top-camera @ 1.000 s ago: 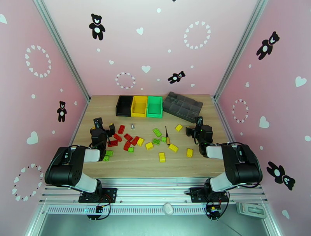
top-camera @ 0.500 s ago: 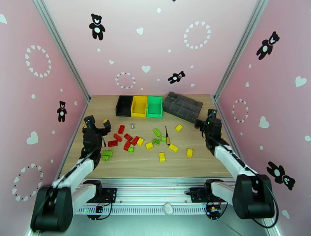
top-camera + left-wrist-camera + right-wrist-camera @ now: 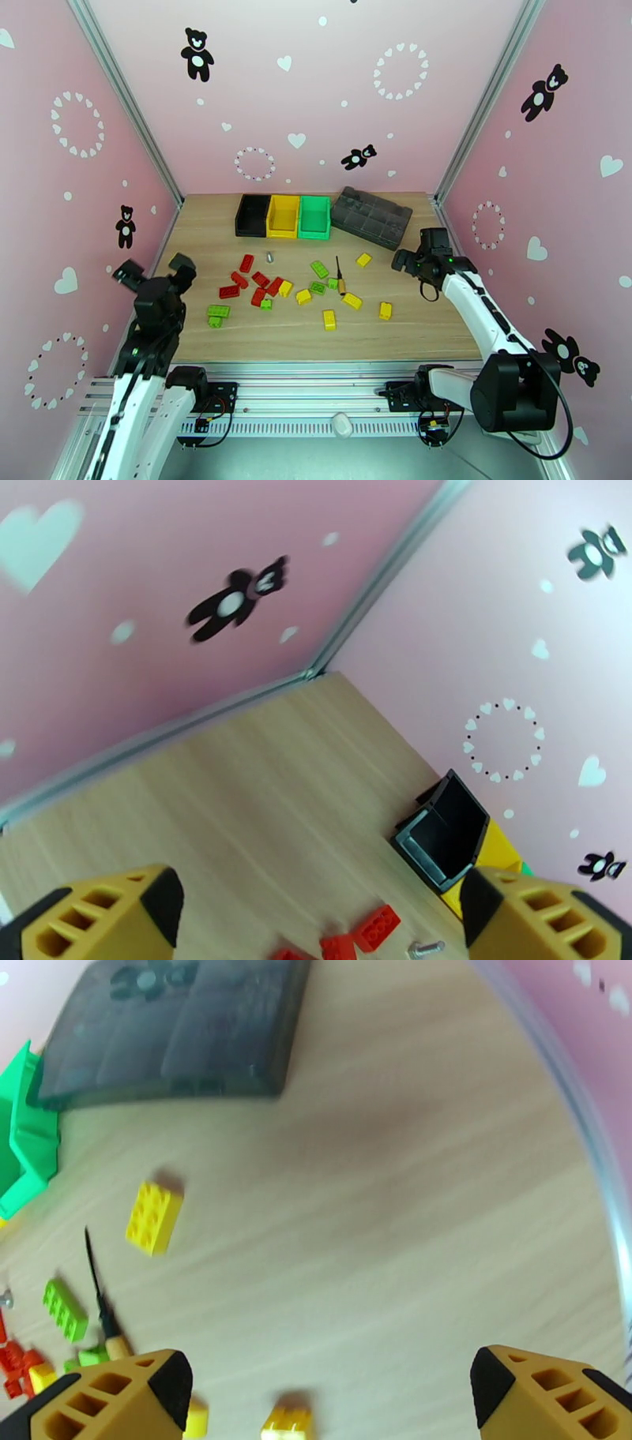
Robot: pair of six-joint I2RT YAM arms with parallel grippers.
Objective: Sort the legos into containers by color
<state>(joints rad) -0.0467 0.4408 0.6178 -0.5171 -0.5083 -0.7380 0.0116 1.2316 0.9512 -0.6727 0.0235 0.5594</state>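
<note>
Nearest the arm bases, the table [image 3: 261, 339] carries the front row of legos [image 3: 302, 297]: two green legos [image 3: 218, 311] at the left, and a yellow brick [image 3: 329, 319] and another [image 3: 385, 310] further right. Just beyond them the left gripper [image 3: 156, 271] hangs raised over the table's left edge. Its jaws are spread wide with nothing between them; in the left wrist view its orange fingertips [image 3: 118, 910] stand far apart with bare wood between. The main scatter lies across the middle of the table. The red legos [image 3: 261, 279] cluster at the left of centre, with a few yellow and green bricks among and to the right of them. An orange-handled screwdriver [image 3: 340, 278] lies among the green ones, and a single yellow brick [image 3: 363, 259] sits further back. A small grey metal piece [image 3: 269, 256] rests just behind the red cluster. The right gripper [image 3: 414, 254] hovers above the table's right side, its jaws likewise fully parted and holding nothing. Farthest back, the containers stand in a row, touching side by side: the black bin [image 3: 252, 215], the yellow bin [image 3: 283, 215] and the green bin [image 3: 314, 215]. A dark grey compartmented tray [image 3: 371, 217] lies just beside the green one, turned at an angle.
</note>
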